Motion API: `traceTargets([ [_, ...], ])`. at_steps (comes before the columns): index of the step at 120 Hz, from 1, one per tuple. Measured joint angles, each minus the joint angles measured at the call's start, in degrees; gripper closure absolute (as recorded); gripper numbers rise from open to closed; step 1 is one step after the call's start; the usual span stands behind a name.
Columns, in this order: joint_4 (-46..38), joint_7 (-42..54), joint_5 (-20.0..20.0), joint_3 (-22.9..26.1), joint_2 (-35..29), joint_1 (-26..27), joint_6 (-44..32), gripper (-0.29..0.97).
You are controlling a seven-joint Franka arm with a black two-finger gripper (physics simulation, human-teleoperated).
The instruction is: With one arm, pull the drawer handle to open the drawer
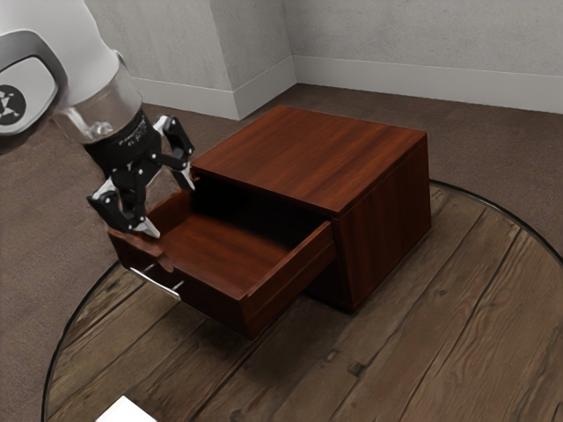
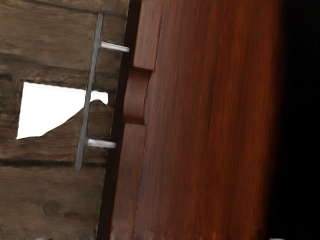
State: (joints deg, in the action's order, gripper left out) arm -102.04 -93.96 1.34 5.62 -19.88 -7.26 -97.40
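The drawer (image 1: 230,255) stands pulled well out of its cabinet (image 1: 352,167), its bare wooden floor open to view, directly beneath your gripper (image 1: 170,208). The gripper hangs just above the drawer's front panel (image 2: 134,100), fingers spread wide and holding nothing. One fingertip (image 1: 148,230) sits close over the panel's top edge; you cannot tell from here whether it touches. The metal handle (image 2: 89,95), a slim bar on two short posts, rides on the outer face of that panel, below the gripper and apart from both fingers. In the wrist view it lies just beside a rounded notch in the panel's top edge. Cabinet and drawer rest on a round table (image 1: 422,334) of weathered planks. A white sheet (image 2: 47,110) lies on the planks beyond the handle, on the side away from the cabinet. Brown floor (image 1: 53,176) and pale wall (image 1: 422,35) lie behind.
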Motion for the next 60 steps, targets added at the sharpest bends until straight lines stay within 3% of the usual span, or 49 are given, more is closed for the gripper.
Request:
traceTargets([
  [18,21.0,-1.17,-0.88,8.92,9.22,3.79,13.06,0.08],
  [30,27.69,6.93,1.66,6.45,11.61,5.03,18.6,0.06],
  [42,23.56,21.17,0.96,-0.97,12.19,4.54,17.12,0.05],
  [60,14.58,38.75,-0.2,-7.35,12.52,4.14,14.06,0.04],
])
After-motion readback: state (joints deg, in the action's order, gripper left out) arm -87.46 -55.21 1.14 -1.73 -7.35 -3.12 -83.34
